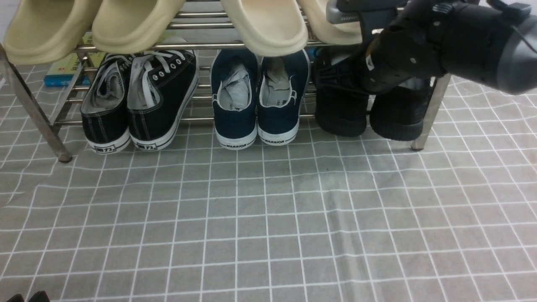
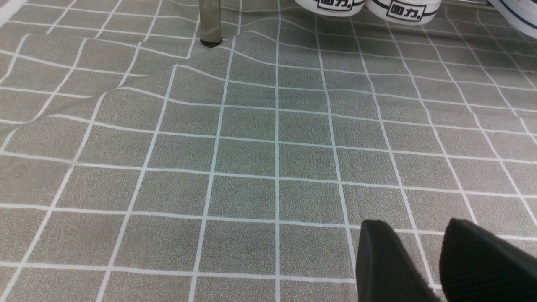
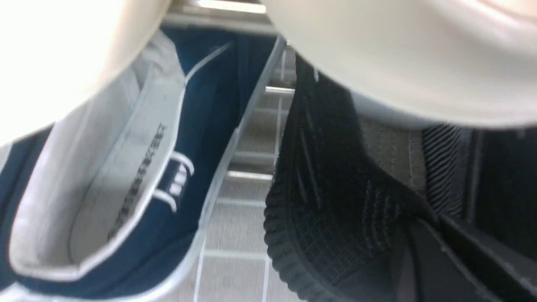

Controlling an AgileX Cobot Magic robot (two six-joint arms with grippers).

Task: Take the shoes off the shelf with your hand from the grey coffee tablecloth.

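Black fingers of the left hand (image 2: pixel 417 230) hang low over the grey coffee tablecloth (image 2: pixel 209 167), spread apart with bare cloth between them and nothing held. The cloth covers the bench, slightly creased. At its far side stands the shelf (image 1: pixel 31 109). Its lower tier holds three pairs with heels toward the camera: black canvas sneakers (image 1: pixel 138 105) on the left, navy shoes (image 1: pixel 256 105) in the middle, and the shoes (image 1: pixel 340 113) at the right end, just beside the right leg. Beige slippers (image 1: pixel 138 21) sit on the upper tier. The right hand (image 1: pixel 348 75) is in under that tier, at the collars of the shoes. In the right wrist view a dark finger lies against one black heel (image 3: pixel 335 201), and the hand is clamped on the shoe.
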